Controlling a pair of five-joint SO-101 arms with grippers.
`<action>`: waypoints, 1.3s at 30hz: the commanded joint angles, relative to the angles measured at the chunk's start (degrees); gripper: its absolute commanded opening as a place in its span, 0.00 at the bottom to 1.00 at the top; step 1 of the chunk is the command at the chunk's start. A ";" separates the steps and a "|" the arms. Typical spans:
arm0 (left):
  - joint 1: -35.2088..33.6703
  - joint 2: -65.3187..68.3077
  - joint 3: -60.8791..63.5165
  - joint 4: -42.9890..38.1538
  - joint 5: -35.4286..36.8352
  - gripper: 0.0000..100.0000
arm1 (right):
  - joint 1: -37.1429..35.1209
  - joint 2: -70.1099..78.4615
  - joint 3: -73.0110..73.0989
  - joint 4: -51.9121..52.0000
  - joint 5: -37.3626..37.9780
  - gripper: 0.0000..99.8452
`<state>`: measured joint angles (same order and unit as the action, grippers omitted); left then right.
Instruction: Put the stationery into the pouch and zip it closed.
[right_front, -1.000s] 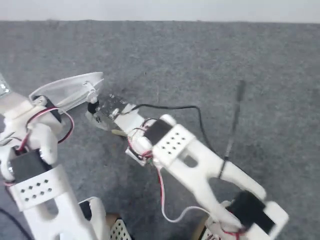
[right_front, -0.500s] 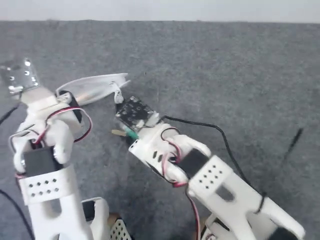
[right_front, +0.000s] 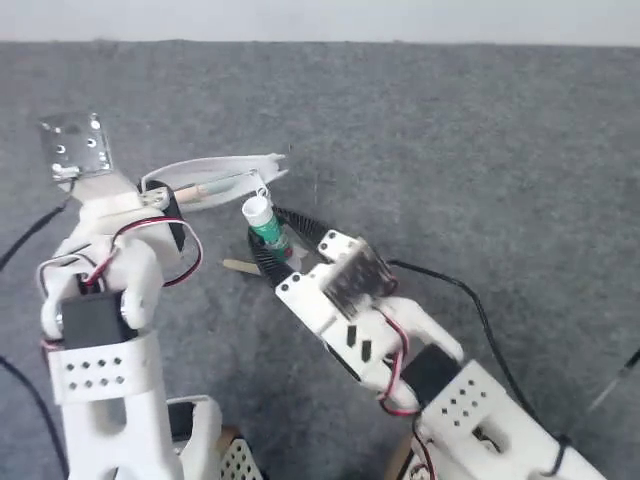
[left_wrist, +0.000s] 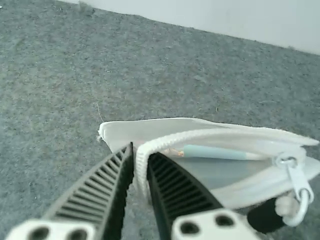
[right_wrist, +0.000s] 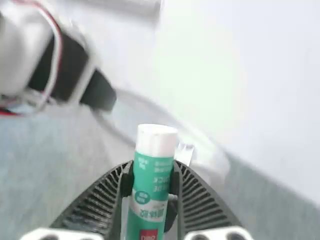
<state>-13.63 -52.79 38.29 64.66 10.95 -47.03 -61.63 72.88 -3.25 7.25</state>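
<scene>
At the left of the grey table, a white pouch, mouth open, a pale blue pen lying inside. Pinched at its zip edge by the left gripper, fingers almost closed, only the fabric lip between them. Just beside the pouch's zip-pull end, not inside it, a green-and-white glue stick. Clamped mid-body by the right gripper, fingers parted only to the stick's width, white cap poking past the tips. Near it on the table, apart from both grippers, a small wooden stick.
</scene>
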 joint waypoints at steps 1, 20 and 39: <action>0.53 -2.37 -1.45 0.00 -0.44 0.01 | 0.13 -3.65 1.67 -12.09 0.26 0.01; 0.62 -2.37 -1.01 -0.26 -0.35 0.01 | -2.77 6.29 -5.63 -32.57 -15.82 0.01; 0.26 -2.37 0.22 -1.05 -0.18 0.01 | -1.27 52.97 -15.91 -73.45 -4.92 0.01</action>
<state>-13.54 -52.88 39.34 64.66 10.95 -48.79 -10.73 60.75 -72.35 0.84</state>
